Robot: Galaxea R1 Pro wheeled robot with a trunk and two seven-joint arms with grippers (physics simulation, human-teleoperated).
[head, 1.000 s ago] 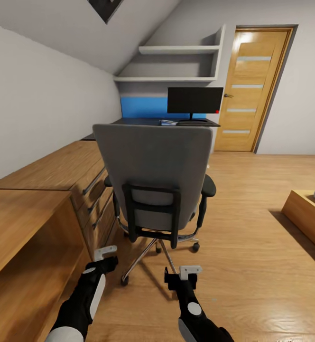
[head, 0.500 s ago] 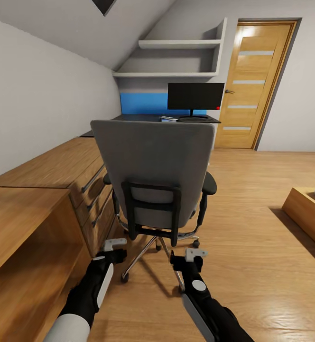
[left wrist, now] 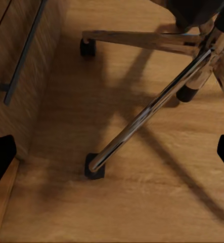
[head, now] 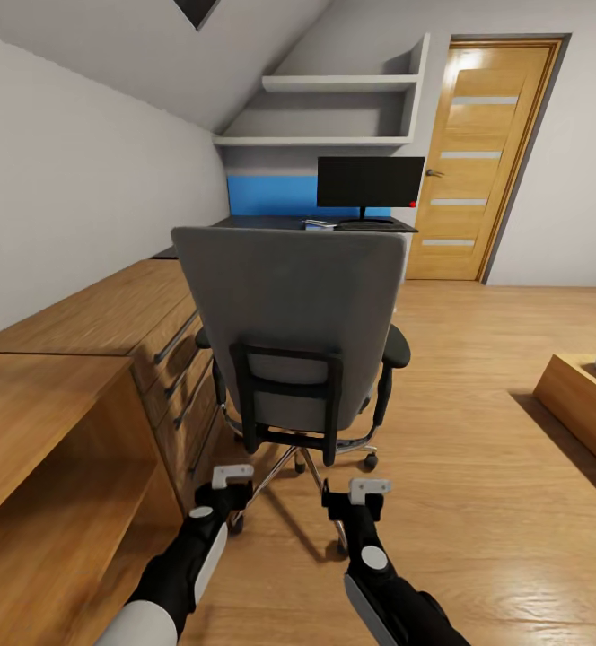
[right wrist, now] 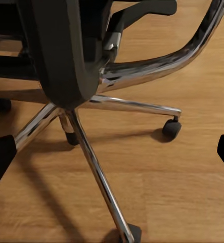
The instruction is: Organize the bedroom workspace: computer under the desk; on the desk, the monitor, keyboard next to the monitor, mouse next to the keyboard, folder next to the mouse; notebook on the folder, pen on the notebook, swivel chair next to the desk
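The swivel chair (head: 293, 323) stands in front of me with its grey back toward me, so its seat and the folder are hidden. Its chrome star base (left wrist: 142, 119) and casters appear in the left wrist view, and its legs (right wrist: 96, 167) in the right wrist view. Far behind it, the monitor (head: 370, 184) stands on the black desk (head: 262, 226), with small items beside it too small to tell apart. My left gripper (head: 232, 477) (left wrist: 112, 157) and right gripper (head: 370, 491) (right wrist: 112, 157) hang low behind the chair base, both open and holding nothing.
A light wooden dresser (head: 109, 323) with bar handles runs along the left wall, close to the chair and my left arm. A wooden door (head: 477, 161) is at the back right. A low wooden block (head: 581, 395) sits at the right, with open floor between.
The camera moved closer early on, then held still. Both arms reached forward toward the chair base, and the left gripper then moved a little further right.
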